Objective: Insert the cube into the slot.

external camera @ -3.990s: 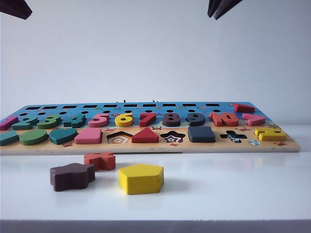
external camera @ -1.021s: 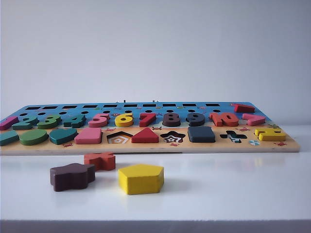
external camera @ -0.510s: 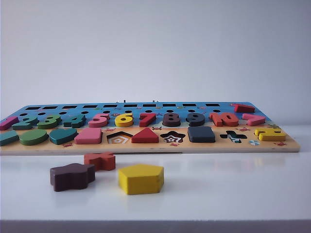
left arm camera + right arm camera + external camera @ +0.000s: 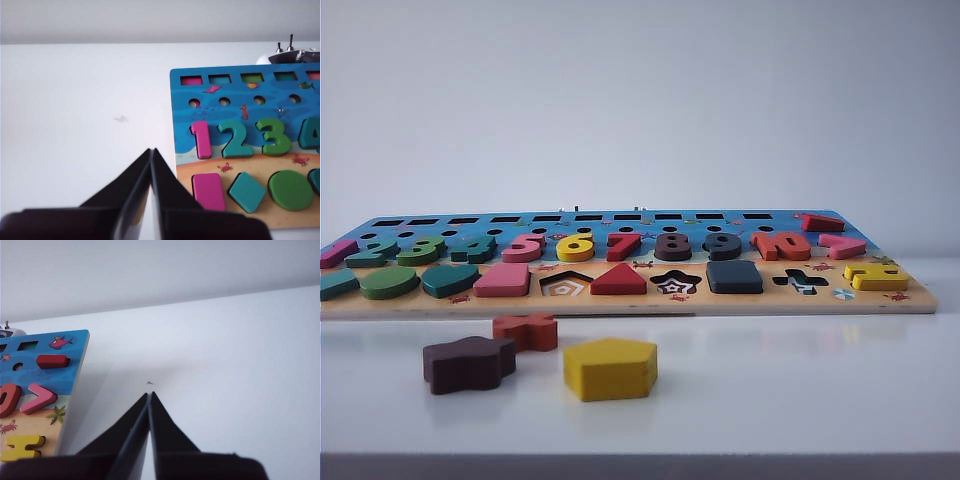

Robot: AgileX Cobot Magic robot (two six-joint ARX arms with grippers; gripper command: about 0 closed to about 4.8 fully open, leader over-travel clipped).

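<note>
The cube [image 4: 734, 276], a dark navy square block, lies seated in the front row of the puzzle board [image 4: 620, 305], between the star recess [image 4: 676, 283] and a cross-shaped recess [image 4: 800, 282]. It fills the slot, whose floor is hidden under it. Neither gripper appears in the exterior view. In the left wrist view my left gripper [image 4: 151, 150] is shut and empty, over white table beside the board's end [image 4: 180, 125] that carries the number 1. My right gripper [image 4: 149, 394] is shut and empty too, over bare table off the board's other end [image 4: 75, 355].
Three loose blocks lie on the white table in front of the board: a yellow pentagon [image 4: 610, 368], a dark brown star-like block [image 4: 468, 363] and a red-orange block [image 4: 526, 331]. The pentagon recess [image 4: 565, 285] stands empty.
The dark gripper tips seen at the top corners of the exterior view four seconds ago are gone from it. Over the last second nothing on the table has moved.
</note>
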